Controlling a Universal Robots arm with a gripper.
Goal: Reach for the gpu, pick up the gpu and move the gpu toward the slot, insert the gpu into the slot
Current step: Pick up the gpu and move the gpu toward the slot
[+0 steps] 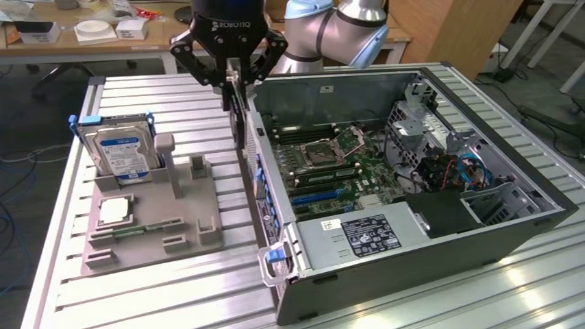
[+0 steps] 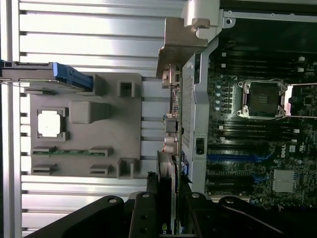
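My gripper (image 1: 230, 77) hangs over the gap between the grey fixture and the open computer case, shut on the gpu (image 1: 240, 120). The card hangs on edge below the fingers, dark and thin, right beside the case's near wall. In the wrist view the gpu (image 2: 173, 129) runs edge-on away from my gripper (image 2: 167, 213), its metal end bracket (image 2: 185, 42) at the far end, just outside the case wall. The slot (image 1: 316, 197) is a long blue strip on the green motherboard inside the case, also visible as the slot (image 2: 237, 157) in the wrist view, and it is unoccupied.
A grey fixture (image 1: 155, 219) on the slatted table holds an upright silver hard drive (image 1: 123, 151), a processor chip (image 1: 117, 211) and a green memory stick (image 1: 137, 232). Inside the case (image 1: 439, 236) are the square processor socket (image 1: 325, 147), cables and a power supply (image 1: 361, 236).
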